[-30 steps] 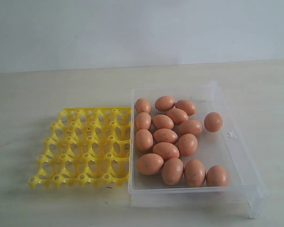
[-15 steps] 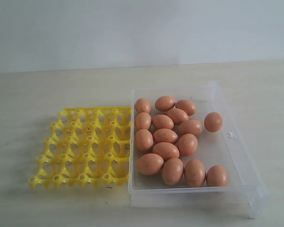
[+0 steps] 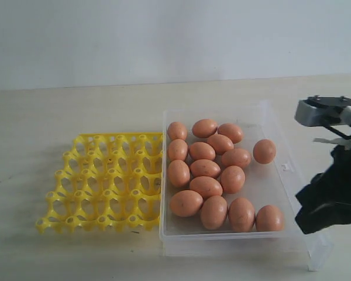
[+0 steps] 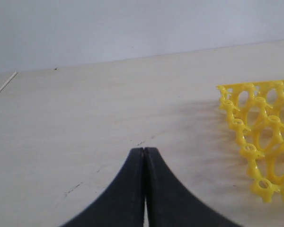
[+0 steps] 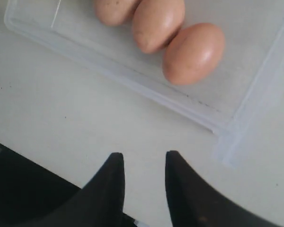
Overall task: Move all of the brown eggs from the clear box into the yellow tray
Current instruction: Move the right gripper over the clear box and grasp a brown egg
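Several brown eggs [image 3: 206, 168] lie loose in the clear box [image 3: 234, 243], bunched toward its left half, with one egg [image 3: 264, 151] apart by the right wall. The yellow tray [image 3: 105, 181] sits against the box's left side, and all the cups I can see are bare. My right arm [image 3: 333, 187] hangs just outside the box's right wall. Its gripper [image 5: 144, 157] is open over bare table beside a box corner, close to three eggs [image 5: 194, 53], holding nothing. My left gripper [image 4: 145, 150] is shut and empty over bare table, beside a tray corner [image 4: 260, 137].
A pale tabletop [image 3: 58, 111] carries the box and tray, and a white wall [image 3: 164, 35] stands behind. The box has a small clasp [image 3: 286, 167] on its right wall. A table edge or seam [image 4: 4, 84] shows in the left wrist view.
My right arm has come into the exterior view from the right, beside the box's right wall. Eggs, box and tray have not moved.
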Action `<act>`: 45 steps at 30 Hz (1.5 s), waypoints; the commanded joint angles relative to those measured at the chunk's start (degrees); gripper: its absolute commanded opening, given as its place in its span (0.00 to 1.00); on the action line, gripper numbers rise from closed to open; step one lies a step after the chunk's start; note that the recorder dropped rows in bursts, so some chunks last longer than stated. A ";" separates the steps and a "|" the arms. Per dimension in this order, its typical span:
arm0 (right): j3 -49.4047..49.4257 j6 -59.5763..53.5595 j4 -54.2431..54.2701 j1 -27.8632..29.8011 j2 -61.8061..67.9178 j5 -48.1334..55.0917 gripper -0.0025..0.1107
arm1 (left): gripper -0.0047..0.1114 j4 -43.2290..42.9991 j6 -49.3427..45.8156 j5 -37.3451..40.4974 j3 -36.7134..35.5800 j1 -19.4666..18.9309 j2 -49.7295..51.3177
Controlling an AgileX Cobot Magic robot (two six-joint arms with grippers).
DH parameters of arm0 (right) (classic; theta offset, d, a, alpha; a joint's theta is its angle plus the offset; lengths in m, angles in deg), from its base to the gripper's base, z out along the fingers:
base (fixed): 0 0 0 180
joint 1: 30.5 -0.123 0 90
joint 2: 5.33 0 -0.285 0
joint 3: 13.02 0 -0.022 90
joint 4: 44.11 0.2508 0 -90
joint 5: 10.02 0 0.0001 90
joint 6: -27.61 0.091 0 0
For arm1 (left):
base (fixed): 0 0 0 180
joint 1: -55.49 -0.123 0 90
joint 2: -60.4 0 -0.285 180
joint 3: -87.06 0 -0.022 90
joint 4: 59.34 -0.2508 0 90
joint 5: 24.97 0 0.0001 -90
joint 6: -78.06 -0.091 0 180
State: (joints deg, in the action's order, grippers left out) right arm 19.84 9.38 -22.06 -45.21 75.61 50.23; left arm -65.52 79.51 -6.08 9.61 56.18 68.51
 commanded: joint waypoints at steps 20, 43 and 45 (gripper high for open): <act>-8.65 -3.16 7.57 -4.63 8.77 -23.14 0.46 | 0.04 0.16 0.25 -0.58 0.23 -0.07 -0.32; -12.53 11.52 5.01 -4.63 27.76 -30.03 0.58 | 0.04 0.16 0.25 -0.58 0.23 -0.07 -0.32; -13.77 13.36 5.01 -4.63 28.40 -30.79 0.57 | 0.04 0.16 0.25 -0.58 0.23 -0.07 -0.32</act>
State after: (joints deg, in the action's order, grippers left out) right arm 7.76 20.50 -16.85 -49.80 103.20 20.95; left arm -65.52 79.51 -6.08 9.61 56.18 68.51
